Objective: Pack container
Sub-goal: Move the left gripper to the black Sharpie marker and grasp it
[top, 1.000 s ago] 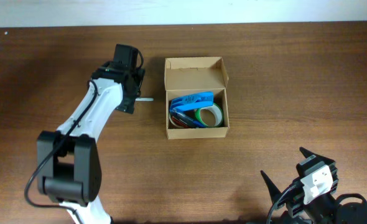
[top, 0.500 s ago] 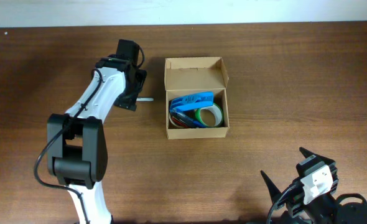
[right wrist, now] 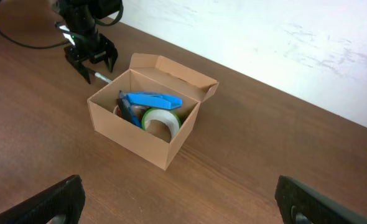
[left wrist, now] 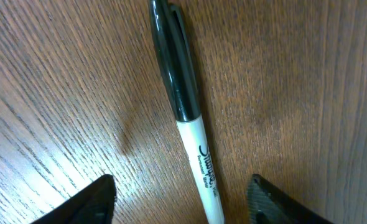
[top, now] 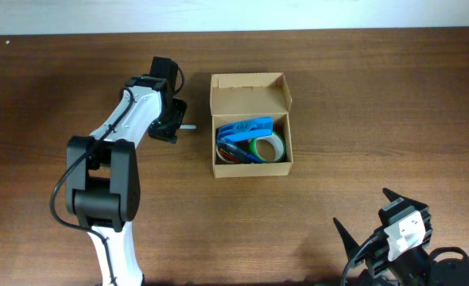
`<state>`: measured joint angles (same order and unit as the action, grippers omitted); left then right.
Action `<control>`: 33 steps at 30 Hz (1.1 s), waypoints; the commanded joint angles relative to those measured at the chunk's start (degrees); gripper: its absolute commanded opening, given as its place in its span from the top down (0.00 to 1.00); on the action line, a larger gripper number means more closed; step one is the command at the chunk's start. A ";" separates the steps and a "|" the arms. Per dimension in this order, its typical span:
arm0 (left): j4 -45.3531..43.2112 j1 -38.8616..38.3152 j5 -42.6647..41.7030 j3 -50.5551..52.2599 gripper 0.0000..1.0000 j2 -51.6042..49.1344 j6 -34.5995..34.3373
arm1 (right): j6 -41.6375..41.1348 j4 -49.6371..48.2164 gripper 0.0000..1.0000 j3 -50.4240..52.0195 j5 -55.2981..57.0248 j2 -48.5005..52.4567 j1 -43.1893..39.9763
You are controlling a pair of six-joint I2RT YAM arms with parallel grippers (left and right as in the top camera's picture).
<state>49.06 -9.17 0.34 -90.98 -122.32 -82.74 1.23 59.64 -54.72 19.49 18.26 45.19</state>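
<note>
Overhead: container [top: 250, 168] with tape roll [top: 273, 144]

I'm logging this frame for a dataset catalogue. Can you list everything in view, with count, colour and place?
container: one, tan-brown cardboard, middle of the table, flap lid standing open at the far side
blue plastic item: one, blue, inside the container, lying across the top of the contents
tape roll: one plainly seen, green-edged, in the container's near right corner; a reddish ring at the near left may be a second
marker: one, black cap and white body, flat on the table just left of the container
table: one, dark brown wood
left gripper: open, fingers either side of the marker, not closed on it
right gripper: open, at the near right edge, holding nothing
</note>
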 commanded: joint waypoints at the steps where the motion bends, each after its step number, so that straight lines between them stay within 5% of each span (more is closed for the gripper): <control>1: 0.22 0.24 -0.48 -1.01 0.36 -1.84 -0.59 | -0.87 -0.24 0.01 0.20 0.70 -0.17 -0.26; 11: 0.26 0.24 -0.81 -1.01 0.58 -2.78 -0.59 | -0.87 -0.24 0.01 0.20 0.70 -0.17 -0.26; 15: 0.26 0.24 -0.81 -1.01 0.59 -2.84 -0.61 | -0.90 -0.24 0.01 0.20 0.70 -0.17 -0.26; 22: 0.33 0.22 -1.53 -1.01 0.87 -2.84 -0.57 | -0.90 -0.24 0.01 0.20 0.70 -0.17 -0.26; 33: 2.05 -0.11 -2.54 -1.01 0.98 -0.28 -0.55 | -0.87 -0.24 0.01 0.20 0.70 -0.17 -0.26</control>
<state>49.45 -9.19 -1.56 -91.18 -124.31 -83.40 1.28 59.64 -54.72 19.49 18.26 45.19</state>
